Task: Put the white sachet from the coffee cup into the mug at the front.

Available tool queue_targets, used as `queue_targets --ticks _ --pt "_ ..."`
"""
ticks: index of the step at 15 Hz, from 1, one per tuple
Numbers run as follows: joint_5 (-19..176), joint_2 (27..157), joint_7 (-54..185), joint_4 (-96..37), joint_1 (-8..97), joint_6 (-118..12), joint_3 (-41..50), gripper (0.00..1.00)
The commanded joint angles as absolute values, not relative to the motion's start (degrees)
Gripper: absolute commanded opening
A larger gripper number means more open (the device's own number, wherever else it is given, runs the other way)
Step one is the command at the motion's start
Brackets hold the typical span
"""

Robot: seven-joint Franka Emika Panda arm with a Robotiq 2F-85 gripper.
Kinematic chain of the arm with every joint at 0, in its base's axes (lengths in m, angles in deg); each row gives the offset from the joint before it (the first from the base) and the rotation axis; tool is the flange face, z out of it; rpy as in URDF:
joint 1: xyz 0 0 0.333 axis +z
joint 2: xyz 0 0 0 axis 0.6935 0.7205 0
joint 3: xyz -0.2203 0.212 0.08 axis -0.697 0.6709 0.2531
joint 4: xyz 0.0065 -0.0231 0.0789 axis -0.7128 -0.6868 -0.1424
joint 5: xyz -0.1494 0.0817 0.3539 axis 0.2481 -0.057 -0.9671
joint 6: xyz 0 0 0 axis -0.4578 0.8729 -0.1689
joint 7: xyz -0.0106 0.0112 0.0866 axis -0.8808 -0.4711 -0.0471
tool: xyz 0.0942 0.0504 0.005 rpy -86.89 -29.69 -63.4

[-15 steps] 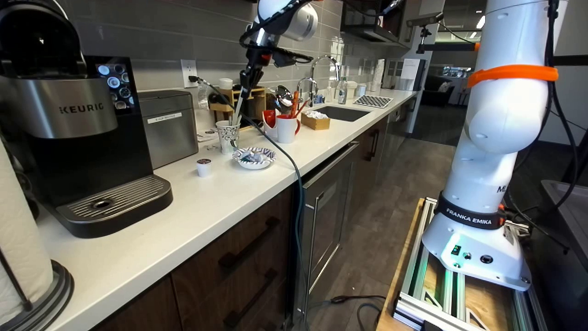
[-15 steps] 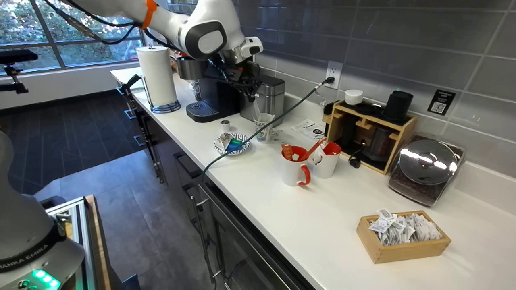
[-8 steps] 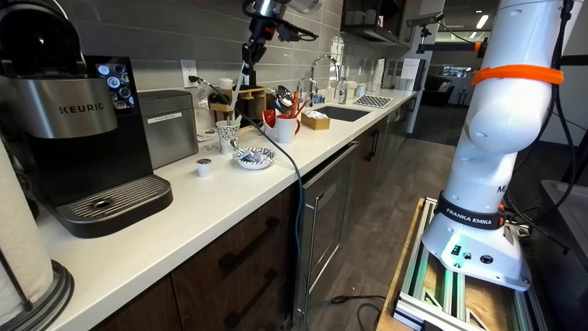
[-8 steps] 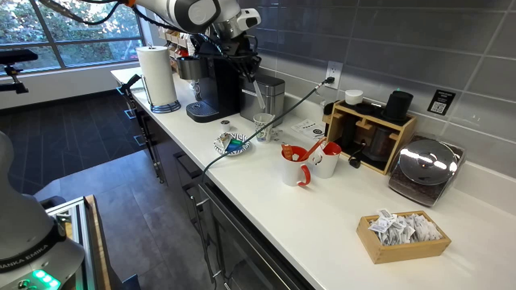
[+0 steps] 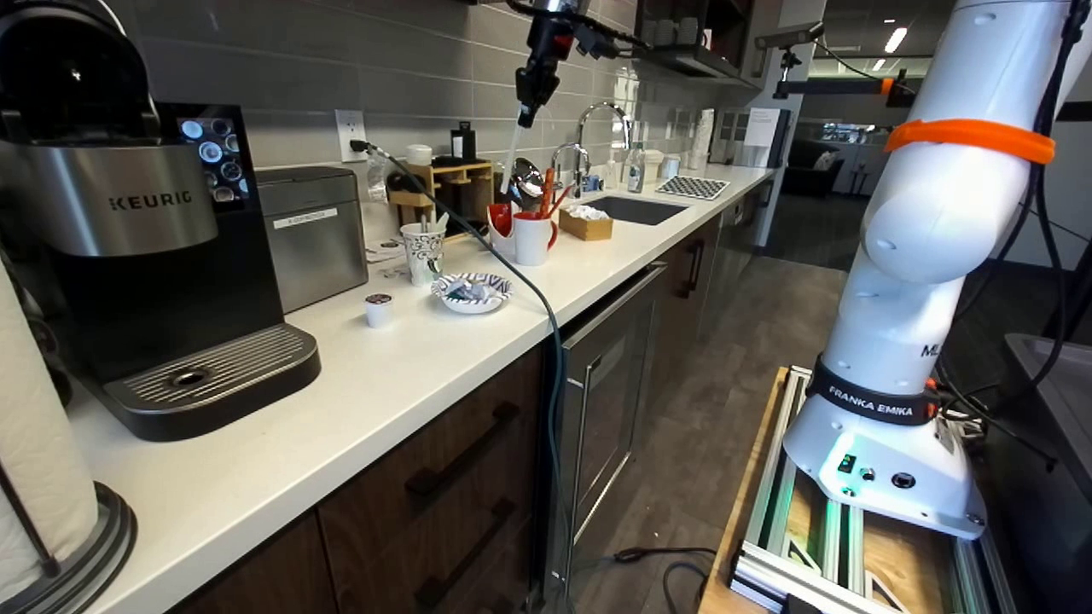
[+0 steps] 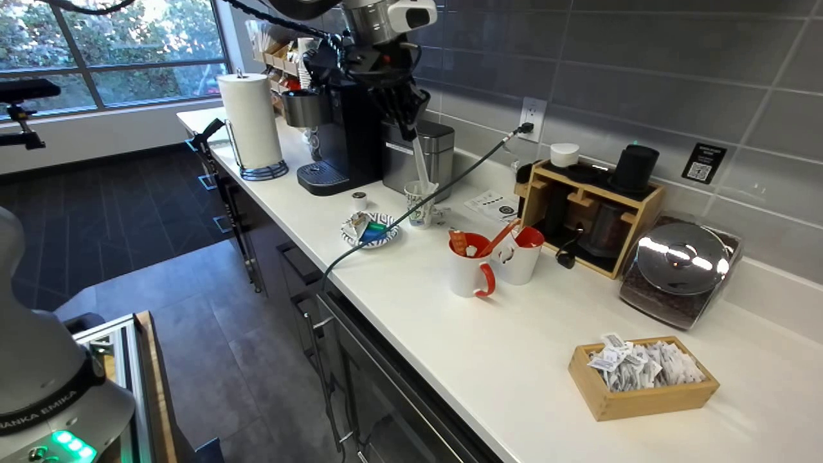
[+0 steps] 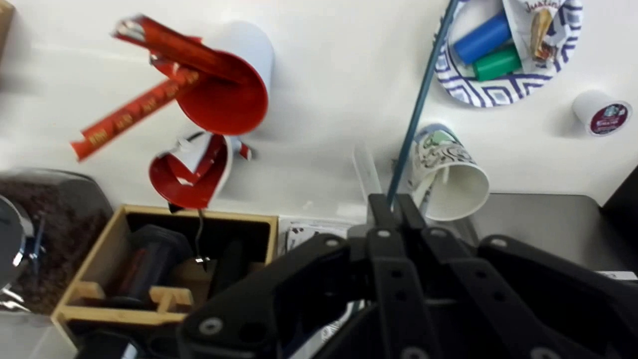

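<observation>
My gripper (image 5: 524, 121) is shut on the long white sachet (image 5: 511, 160), which hangs down, slightly tilted, in the air. In an exterior view the sachet (image 6: 420, 157) overlaps the patterned paper coffee cup (image 6: 418, 217). In the wrist view the sachet (image 7: 366, 172) sticks out beyond the fingertips (image 7: 396, 202), left of the coffee cup (image 7: 458, 192), which holds other white sticks. The front mug (image 6: 468, 273) is white with a red inside and handle and holds red sticks. It shows in the wrist view too (image 7: 227, 109). The sachet's upper end is hidden between the fingers.
A second white mug (image 6: 519, 260) stands just behind the front mug. A dark green cable (image 6: 479, 161) runs from the wall outlet across the counter. A patterned plate (image 6: 386, 238), a wooden rack (image 6: 604, 260), a sachet box (image 6: 643, 402) and a coffee machine (image 5: 188, 298) stand around.
My gripper has lifted the white sachet up out of the coffee cup and carried it sideways towards the mugs. The cup and mugs have not moved.
</observation>
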State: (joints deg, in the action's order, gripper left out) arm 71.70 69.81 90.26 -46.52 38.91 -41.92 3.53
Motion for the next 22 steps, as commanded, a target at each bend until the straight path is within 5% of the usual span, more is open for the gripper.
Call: queue_targets --ticks 1,15,16,22 --pt "75.01 68.14 86.77 -50.98 37.0 -43.01 1.21 0.02" --pt "79.37 75.55 70.96 -56.16 34.93 -61.59 -0.49 0.02" --pt "78.22 75.95 71.19 -55.96 35.01 -60.49 -0.46 0.31" --pt "72.61 75.44 72.37 -56.49 35.54 -60.85 0.32 0.68"
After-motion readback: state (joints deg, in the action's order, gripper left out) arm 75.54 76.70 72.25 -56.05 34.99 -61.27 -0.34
